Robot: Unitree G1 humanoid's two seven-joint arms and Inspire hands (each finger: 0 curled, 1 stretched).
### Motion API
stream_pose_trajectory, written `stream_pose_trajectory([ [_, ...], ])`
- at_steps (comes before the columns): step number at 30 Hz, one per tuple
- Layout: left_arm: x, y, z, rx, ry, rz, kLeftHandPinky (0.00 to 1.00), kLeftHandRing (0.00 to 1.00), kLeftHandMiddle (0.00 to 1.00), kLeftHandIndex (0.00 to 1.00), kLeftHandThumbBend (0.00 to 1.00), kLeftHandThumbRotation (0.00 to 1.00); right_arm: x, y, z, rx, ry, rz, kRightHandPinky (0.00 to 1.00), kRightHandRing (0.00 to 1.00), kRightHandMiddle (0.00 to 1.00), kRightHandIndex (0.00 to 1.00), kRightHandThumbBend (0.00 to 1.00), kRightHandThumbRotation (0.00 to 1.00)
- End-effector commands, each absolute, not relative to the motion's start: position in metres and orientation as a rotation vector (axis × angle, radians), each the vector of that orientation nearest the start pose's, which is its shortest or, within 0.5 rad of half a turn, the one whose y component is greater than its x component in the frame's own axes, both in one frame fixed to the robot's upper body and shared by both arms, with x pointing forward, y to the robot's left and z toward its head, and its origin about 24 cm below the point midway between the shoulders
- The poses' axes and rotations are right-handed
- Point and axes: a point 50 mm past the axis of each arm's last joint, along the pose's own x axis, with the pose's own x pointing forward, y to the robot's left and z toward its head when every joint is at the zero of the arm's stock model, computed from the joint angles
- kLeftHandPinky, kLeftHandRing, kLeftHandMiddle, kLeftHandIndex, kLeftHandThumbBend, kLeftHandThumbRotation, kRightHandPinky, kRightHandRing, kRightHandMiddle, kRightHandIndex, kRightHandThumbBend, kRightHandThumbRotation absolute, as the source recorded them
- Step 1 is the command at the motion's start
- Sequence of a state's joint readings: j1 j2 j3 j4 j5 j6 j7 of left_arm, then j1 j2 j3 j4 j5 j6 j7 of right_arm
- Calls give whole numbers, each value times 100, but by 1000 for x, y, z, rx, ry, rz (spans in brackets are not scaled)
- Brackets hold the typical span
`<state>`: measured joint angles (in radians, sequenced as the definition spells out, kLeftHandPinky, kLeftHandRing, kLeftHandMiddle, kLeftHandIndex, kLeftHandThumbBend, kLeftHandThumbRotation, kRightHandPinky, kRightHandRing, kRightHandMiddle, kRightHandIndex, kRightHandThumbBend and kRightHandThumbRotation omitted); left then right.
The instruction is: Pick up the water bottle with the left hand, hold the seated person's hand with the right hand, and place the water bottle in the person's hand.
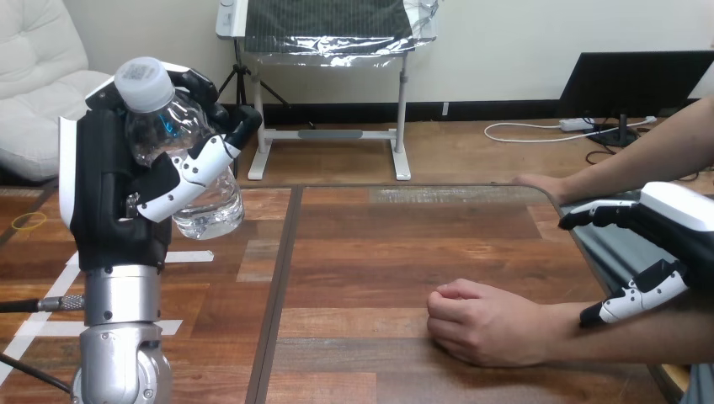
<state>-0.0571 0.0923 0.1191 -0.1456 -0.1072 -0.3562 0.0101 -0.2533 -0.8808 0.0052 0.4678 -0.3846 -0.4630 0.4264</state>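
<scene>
While the left robot hand [109, 194] stands raised well above the table [379, 252] at the view's left, its silver forearm rises nearly upright from the bottom edge. Its fingers and thumb are curled round a clear water bottle [164, 126]. The bottle is off the table and tilted, with its white cap up and leaning left, and its base down and to the right. The thumb crosses the front of the bottle.

At the right edge the right robot hand [674, 223] reaches in sideways, low over the table. Its fingers point left and are loosely extended, with the thumb spread apart below them, and it grips nothing. The thumb lies along the top of the person's forearm; I cannot tell whether it touches.

The person's hand [480, 324] rests on the table as a closed fist, near the front edge and well apart from the bottle. The person's other hand [539, 181] lies flat at the table's far edge.
</scene>
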Motion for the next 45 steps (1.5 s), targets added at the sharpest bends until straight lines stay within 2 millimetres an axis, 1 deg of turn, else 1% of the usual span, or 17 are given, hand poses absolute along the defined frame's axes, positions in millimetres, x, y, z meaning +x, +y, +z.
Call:
stream_pose_trajectory([
  [1, 252, 181, 153, -10, -691, 71, 23, 30, 37, 40, 64, 0, 289, -306, 115, -1280, 68, 461, 86, 85, 85, 81, 100, 25],
  [9, 252, 181, 153, -10, -686, 70, 23, 30, 37, 40, 63, 0, 288, -304, 107, -1235, 133, 502, 86, 85, 85, 82, 100, 25],
  [14, 252, 181, 152, -7, -683, 68, 23, 30, 36, 40, 63, 0, 287, -304, 104, -1239, 153, 523, 87, 85, 85, 82, 100, 25],
  [23, 252, 182, 152, -7, -675, 69, 23, 30, 36, 41, 63, 0, 286, -304, 100, -1235, 181, 542, 84, 84, 85, 82, 100, 28],
  [28, 251, 182, 151, -9, -670, 69, 23, 30, 36, 40, 64, 0, 286, -304, 99, -1234, 199, 550, 82, 83, 84, 82, 100, 27],
  [36, 251, 182, 151, -9, -672, 67, 23, 30, 36, 40, 63, 0, 286, -304, 98, -1231, 210, 570, 82, 83, 84, 83, 100, 25],
  [45, 252, 183, 150, -23, -672, 58, 23, 30, 36, 41, 63, 0, 287, -304, 97, -1282, 250, 594, 81, 83, 85, 84, 100, 23],
])
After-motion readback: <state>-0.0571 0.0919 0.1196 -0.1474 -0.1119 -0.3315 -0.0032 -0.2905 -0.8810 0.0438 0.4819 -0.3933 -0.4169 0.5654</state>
